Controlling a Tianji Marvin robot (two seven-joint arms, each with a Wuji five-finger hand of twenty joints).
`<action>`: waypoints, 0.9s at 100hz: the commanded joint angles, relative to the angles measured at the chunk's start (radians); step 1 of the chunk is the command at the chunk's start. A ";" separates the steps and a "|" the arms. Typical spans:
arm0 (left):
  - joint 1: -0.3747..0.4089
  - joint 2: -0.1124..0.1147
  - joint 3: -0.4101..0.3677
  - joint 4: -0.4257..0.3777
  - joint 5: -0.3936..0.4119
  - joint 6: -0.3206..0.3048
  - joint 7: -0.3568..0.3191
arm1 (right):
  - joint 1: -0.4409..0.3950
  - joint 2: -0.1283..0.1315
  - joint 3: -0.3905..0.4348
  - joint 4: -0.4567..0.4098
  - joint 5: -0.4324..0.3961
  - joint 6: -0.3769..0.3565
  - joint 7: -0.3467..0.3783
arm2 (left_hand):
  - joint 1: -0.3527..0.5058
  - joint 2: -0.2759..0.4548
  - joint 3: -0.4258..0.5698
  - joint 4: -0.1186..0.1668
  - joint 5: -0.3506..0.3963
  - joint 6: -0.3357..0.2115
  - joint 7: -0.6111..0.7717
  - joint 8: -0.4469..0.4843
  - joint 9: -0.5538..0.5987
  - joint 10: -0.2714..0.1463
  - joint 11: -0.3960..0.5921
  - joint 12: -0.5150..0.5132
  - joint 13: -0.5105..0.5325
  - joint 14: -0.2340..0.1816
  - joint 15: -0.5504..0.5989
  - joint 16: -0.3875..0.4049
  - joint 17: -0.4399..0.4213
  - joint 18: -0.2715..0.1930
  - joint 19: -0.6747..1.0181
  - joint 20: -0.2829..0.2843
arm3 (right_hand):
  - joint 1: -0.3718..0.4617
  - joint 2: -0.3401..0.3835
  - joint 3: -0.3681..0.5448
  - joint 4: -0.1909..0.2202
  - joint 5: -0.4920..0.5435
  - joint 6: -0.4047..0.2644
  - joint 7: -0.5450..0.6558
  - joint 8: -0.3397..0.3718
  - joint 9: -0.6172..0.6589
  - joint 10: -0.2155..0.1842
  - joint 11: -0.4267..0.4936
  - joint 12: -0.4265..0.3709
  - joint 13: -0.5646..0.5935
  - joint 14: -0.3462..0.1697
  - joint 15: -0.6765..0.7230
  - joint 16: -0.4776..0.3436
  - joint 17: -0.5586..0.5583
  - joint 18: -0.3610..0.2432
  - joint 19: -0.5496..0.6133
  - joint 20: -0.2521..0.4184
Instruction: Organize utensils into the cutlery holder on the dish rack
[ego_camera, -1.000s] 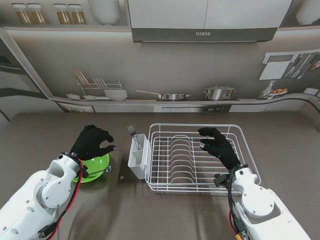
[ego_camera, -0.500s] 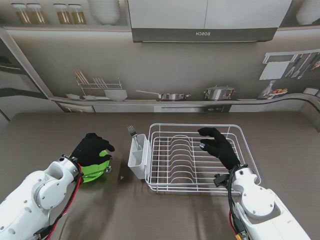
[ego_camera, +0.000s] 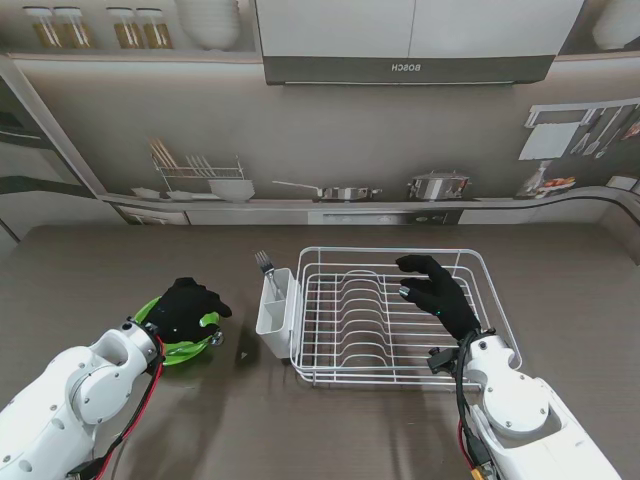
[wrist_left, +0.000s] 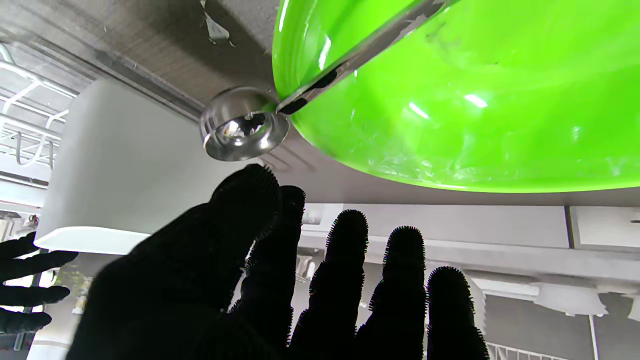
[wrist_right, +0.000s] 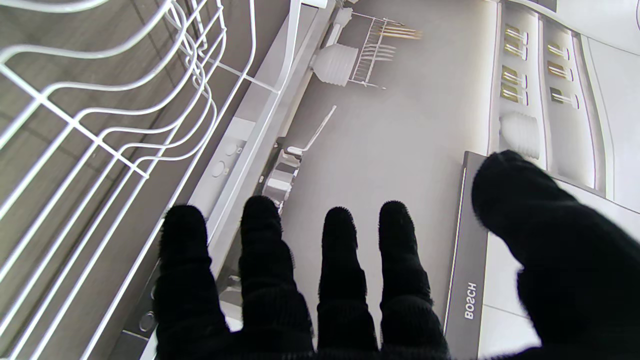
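Note:
A metal spoon (wrist_left: 243, 125) lies across the green bowl (wrist_left: 450, 95), its round end sticking out over the rim toward the holder. My left hand (ego_camera: 187, 307) hovers over the green bowl (ego_camera: 196, 346) with fingers spread, holding nothing; its fingertips (wrist_left: 250, 190) sit just short of the spoon's round end. The white cutlery holder (ego_camera: 275, 314) hangs on the left side of the white wire dish rack (ego_camera: 330, 370) and holds a fork (ego_camera: 265, 265). My right hand (ego_camera: 438, 292) floats open above the rack (wrist_right: 100, 125), fingers (wrist_right: 340, 240) apart.
A dark wood-grain table top (ego_camera: 90, 270) spreads around the bowl and rack. Behind it runs a printed kitchen backdrop (ego_camera: 340, 130). The holder's white wall (wrist_left: 120, 165) stands close beside the bowl.
My left hand has drawn back toward me and come down over the green bowl, now covering most of it. The right hand has stayed still above the rack.

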 joint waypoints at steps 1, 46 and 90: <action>0.004 0.003 0.002 0.005 -0.002 -0.001 -0.022 | -0.006 -0.003 -0.001 -0.005 0.001 0.000 0.015 | -0.026 -0.045 0.041 0.017 -0.021 -0.017 -0.015 -0.010 -0.021 -0.008 -0.011 -0.003 -0.021 -0.014 -0.015 -0.015 -0.030 0.004 -0.034 -0.014 | -0.027 0.012 -0.031 0.022 -0.025 -0.002 -0.002 -0.024 0.015 0.000 -0.007 -0.003 0.016 -0.011 0.000 0.011 -0.004 -0.029 -0.016 0.024; -0.001 0.002 0.021 0.026 -0.003 0.008 -0.012 | -0.007 -0.003 0.000 -0.008 0.000 0.004 0.016 | -0.038 -0.052 0.045 0.003 0.018 -0.038 0.032 0.018 -0.014 -0.008 -0.005 -0.003 -0.017 -0.013 -0.017 -0.015 -0.028 0.010 -0.047 -0.014 | -0.027 0.015 -0.032 0.022 -0.023 -0.001 -0.002 -0.024 0.022 0.002 -0.007 -0.003 0.017 -0.008 0.000 0.011 -0.004 -0.028 -0.016 0.024; 0.003 -0.008 0.037 0.033 -0.039 0.038 0.013 | -0.007 -0.003 0.000 -0.008 -0.001 0.005 0.014 | 0.111 -0.050 -0.155 -0.027 0.097 -0.118 0.315 0.134 0.017 -0.019 0.010 0.013 0.001 -0.011 -0.004 -0.010 -0.016 0.023 -0.048 0.001 | -0.026 0.016 -0.032 0.022 -0.022 -0.001 -0.002 -0.024 0.024 0.003 -0.008 -0.002 0.019 -0.009 0.000 0.011 -0.003 -0.028 -0.016 0.025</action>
